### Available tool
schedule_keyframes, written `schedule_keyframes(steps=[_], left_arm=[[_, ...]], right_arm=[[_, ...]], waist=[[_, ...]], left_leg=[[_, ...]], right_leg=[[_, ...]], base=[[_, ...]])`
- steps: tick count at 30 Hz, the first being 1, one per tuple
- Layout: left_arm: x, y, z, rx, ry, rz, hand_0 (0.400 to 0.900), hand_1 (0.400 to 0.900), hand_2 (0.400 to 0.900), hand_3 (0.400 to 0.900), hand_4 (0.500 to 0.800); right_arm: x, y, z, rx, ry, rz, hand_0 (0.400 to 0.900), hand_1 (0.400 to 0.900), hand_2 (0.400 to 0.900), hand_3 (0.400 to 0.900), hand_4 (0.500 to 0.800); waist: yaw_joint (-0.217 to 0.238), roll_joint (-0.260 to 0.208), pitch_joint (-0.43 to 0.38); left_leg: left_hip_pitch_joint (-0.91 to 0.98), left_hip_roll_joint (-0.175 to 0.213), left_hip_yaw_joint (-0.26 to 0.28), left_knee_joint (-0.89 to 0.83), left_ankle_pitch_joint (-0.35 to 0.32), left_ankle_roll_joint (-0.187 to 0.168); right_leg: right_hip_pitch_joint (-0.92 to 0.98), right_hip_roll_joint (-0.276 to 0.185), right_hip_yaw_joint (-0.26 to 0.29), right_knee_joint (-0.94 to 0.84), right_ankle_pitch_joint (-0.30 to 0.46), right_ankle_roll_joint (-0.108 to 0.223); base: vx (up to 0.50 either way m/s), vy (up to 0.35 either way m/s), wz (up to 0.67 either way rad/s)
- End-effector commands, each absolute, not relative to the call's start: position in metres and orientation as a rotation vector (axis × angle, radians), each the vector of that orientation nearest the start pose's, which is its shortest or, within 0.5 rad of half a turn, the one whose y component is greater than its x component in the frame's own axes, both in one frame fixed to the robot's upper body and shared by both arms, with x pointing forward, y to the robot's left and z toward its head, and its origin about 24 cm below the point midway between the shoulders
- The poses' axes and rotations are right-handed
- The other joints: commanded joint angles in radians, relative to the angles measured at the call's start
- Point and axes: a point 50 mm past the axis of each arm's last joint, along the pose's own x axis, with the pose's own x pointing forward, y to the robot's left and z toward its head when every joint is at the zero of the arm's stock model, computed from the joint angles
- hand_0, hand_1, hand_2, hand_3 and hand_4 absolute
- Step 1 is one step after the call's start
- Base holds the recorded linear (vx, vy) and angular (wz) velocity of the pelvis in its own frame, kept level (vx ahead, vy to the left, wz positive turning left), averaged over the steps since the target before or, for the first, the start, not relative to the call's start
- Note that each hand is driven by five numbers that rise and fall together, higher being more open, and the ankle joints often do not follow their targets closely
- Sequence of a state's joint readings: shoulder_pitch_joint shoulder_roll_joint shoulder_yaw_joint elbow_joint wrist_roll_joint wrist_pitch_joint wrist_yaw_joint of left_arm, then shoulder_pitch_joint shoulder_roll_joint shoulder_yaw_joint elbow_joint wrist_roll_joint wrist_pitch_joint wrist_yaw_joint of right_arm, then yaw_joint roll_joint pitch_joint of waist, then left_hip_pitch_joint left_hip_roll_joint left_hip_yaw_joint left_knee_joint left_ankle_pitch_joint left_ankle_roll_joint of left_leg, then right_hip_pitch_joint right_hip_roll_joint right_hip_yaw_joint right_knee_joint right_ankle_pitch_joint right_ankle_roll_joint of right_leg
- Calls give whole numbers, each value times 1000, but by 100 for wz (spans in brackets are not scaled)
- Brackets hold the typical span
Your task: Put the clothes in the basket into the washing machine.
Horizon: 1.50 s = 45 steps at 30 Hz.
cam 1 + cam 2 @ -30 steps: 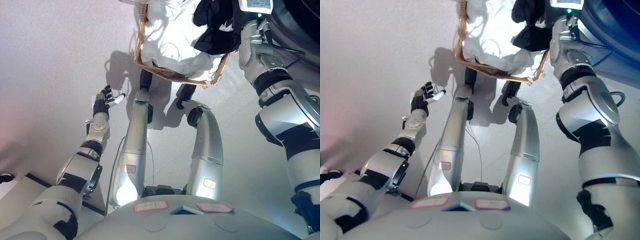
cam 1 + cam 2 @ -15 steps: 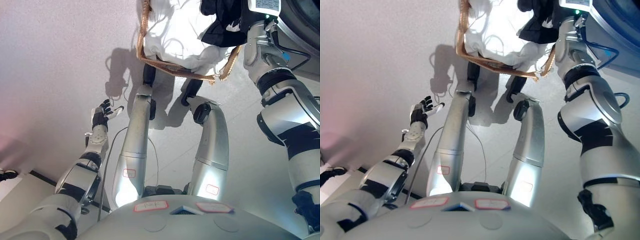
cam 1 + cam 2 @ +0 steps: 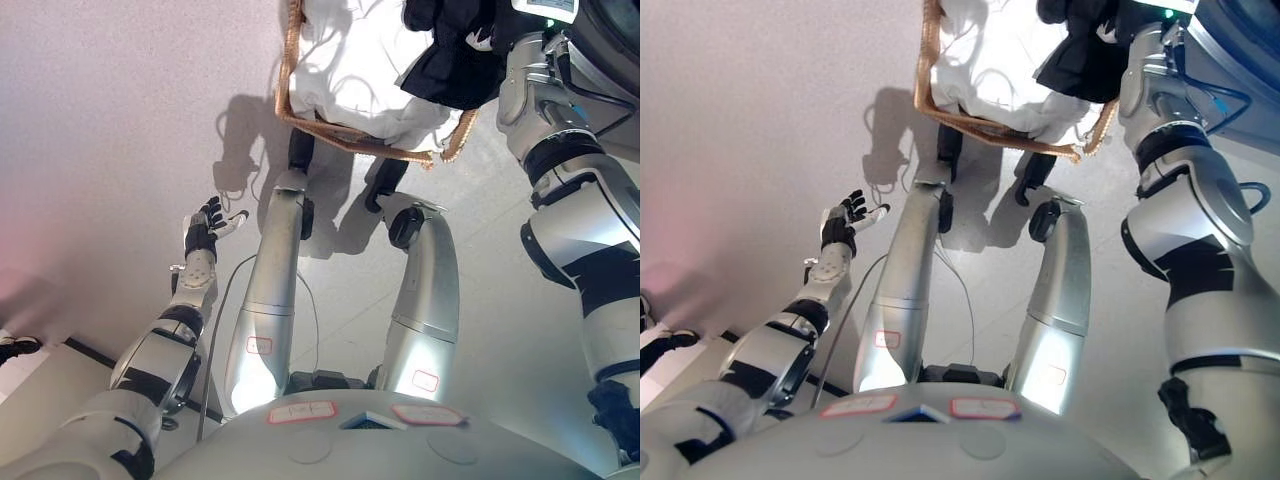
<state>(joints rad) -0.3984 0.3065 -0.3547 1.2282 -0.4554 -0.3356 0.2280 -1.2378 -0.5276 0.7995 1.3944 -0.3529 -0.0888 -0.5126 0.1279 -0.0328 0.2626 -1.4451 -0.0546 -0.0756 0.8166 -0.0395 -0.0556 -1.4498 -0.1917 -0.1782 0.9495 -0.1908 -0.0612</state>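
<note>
Grey floor (image 3: 120,120) surrounds you: your left robot hand (image 3: 205,222) hangs relaxed-open; right fingers are hidden. Above it, black garment (image 3: 455,55) could snag woven basket (image 3: 295,100).

My left hand (image 3: 203,228) hangs with fingers spread over bare grey floor (image 3: 110,130), and from just past ten o'clock round to twelve there is open room with nothing standing in it. At twelve to one o'clock the wicker basket (image 3: 350,138) blocks the way ahead, its rim enclosing heaped white cloth (image 3: 350,70). A dark garment (image 3: 455,60) drapes over the basket's right edge, right where my right arm reaches up at one o'clock; that hand is hidden past the top edge. At two o'clock the washing machine (image 3: 1240,60) closes off the right side, just beside the arm.
</note>
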Motion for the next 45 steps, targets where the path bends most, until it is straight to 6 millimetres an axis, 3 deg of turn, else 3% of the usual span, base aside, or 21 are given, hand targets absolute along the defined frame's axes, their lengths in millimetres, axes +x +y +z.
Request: schedule_keyframes(steps=[1, 7, 11, 18, 21, 23, 27, 33, 38, 45], left_arm=[[231, 252, -88, 184, 578, 372, 900, 900, 900, 900, 800], [237, 257, -83, 214, 562, 378, 900, 900, 900, 900, 800], [242, 262, -78, 235, 551, 386, 900, 900, 900, 900, 800], [253, 268, -68, 251, 530, 399, 900, 900, 900, 900, 800], [252, 268, -69, 256, 537, 399, 900, 900, 900, 900, 800], [250, 268, -71, 266, 548, 399, 900, 900, 900, 900, 800], [242, 268, -77, 274, 576, 394, 900, 900, 900, 900, 800], [235, 260, -85, 258, 601, 375, 900, 900, 900, 900, 800], [227, 253, -93, 248, 624, 356, 900, 900, 900, 900, 800], [224, 251, -95, 225, 629, 357, 900, 900, 900, 900, 800]], right_arm=[[413, -246, 231, -1461, -268, -486, 400, 400, 400, 400, 500], [414, -242, 237, -1349, -286, -504, 400, 400, 400, 400, 500], [414, -243, 243, -1187, -288, -524, 400, 400, 400, 400, 500], [412, -249, 247, -702, -277, -561, 400, 400, 400, 400, 500], [410, -255, 245, -376, -298, -590, 400, 400, 400, 400, 500], [407, -257, 236, -66, -311, -592, 400, 400, 400, 400, 500], [404, -267, 230, 193, -319, -611, 400, 400, 400, 400, 500], [399, -275, 233, 364, -374, -647, 400, 400, 400, 400, 500], [393, -293, 245, 332, -393, -720, 400, 400, 400, 400, 500], [385, -308, 278, 308, -474, -759, 400, 400, 400, 400, 500]], waist=[[-12, 41, -8], [-17, 33, -12], [-26, 25, -15], [-40, 20, -2], [-43, 29, 1], [-42, 39, -3], [-36, 61, -11], [-35, 109, -25], [-29, 156, -23], [-25, 211, -24]], left_leg=[[61, -34, 18, -53, -64, 23], [166, -16, 20, -159, -30, 18], [256, -2, 21, -237, -3, 11], [430, 26, 32, -410, 61, 0], [496, 34, 40, -482, 111, 9], [552, 37, 41, -522, 121, 7], [648, 39, 49, -595, 138, 5], [736, 39, 59, -677, 171, -13], [759, 33, 68, -694, 180, -17], [761, 33, 97, -709, 185, -20]], right_leg=[[107, 57, 8, -10, -68, 63], [208, 72, 7, -119, -21, 76], [295, 88, 11, -203, 12, 81], [458, 111, 21, -390, 72, 95], [517, 123, 21, -467, 118, 94], [569, 128, 27, -504, 122, 96], [650, 132, 35, -568, 132, 101], [717, 130, 54, -620, 136, 106], [724, 127, 67, -621, 134, 105], [709, 123, 101, -624, 141, 109]], base=[[2, -3, -10], [7, -9, -7], [13, 2, -13], [39, -19, -13], [30, -8, -18], [65, -17, -11], [90, -12, -6], [79, 11, -2], [8, 21, -5], [-7, 26, -11]])
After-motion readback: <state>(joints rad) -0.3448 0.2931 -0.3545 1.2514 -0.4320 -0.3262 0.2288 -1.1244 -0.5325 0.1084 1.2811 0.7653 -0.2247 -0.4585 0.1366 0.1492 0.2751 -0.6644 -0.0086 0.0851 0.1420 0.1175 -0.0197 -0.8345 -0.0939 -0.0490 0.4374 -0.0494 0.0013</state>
